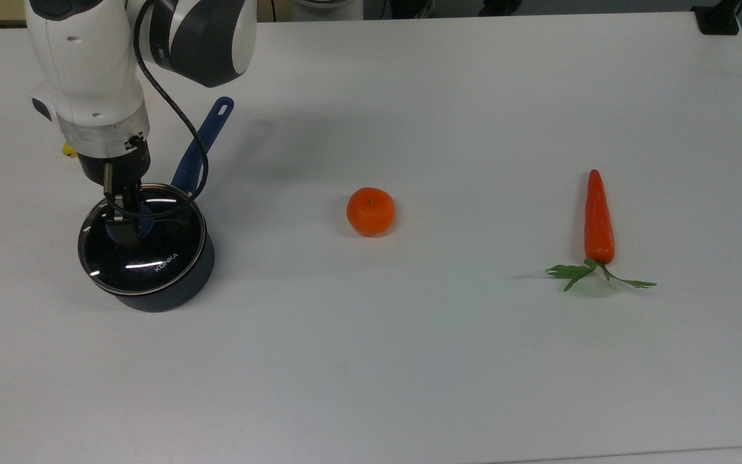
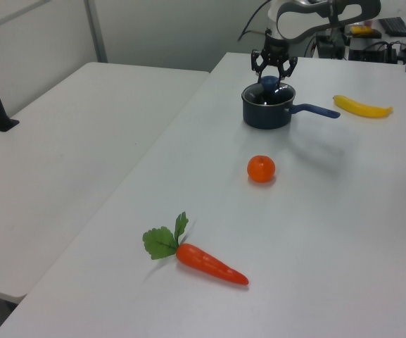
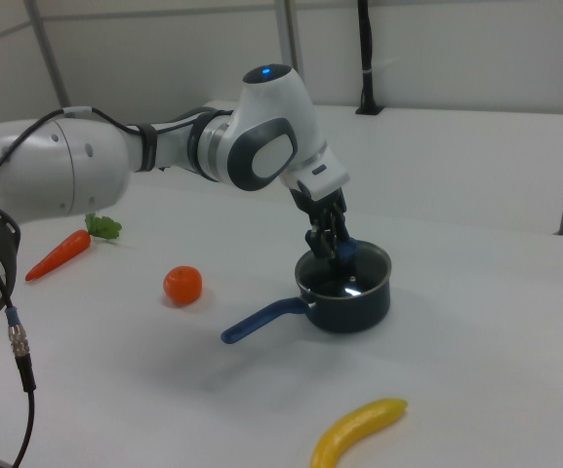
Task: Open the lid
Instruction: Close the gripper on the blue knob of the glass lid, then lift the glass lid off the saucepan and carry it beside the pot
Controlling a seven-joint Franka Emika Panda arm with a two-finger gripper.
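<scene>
Overhead, the jaws (image 1: pixel 127 223) straddle the blue knob (image 2: pixel 269 82), now shut on it, lid (image 1: pixel 145 251) on the saucepan (image 3: pixel 359 302).

Lid (image 1: pixel 145 254) knob blue, saucepan (image 1: pixel 171 290) seemingly navy, banana (image 3: pixel 357 431) yellow.

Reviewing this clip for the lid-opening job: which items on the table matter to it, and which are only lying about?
Part of the job:
- lid, on the saucepan
- blue knob, with the gripper at it
- saucepan, which the lid covers

Just lying about:
- orange
- carrot
- banana
</scene>
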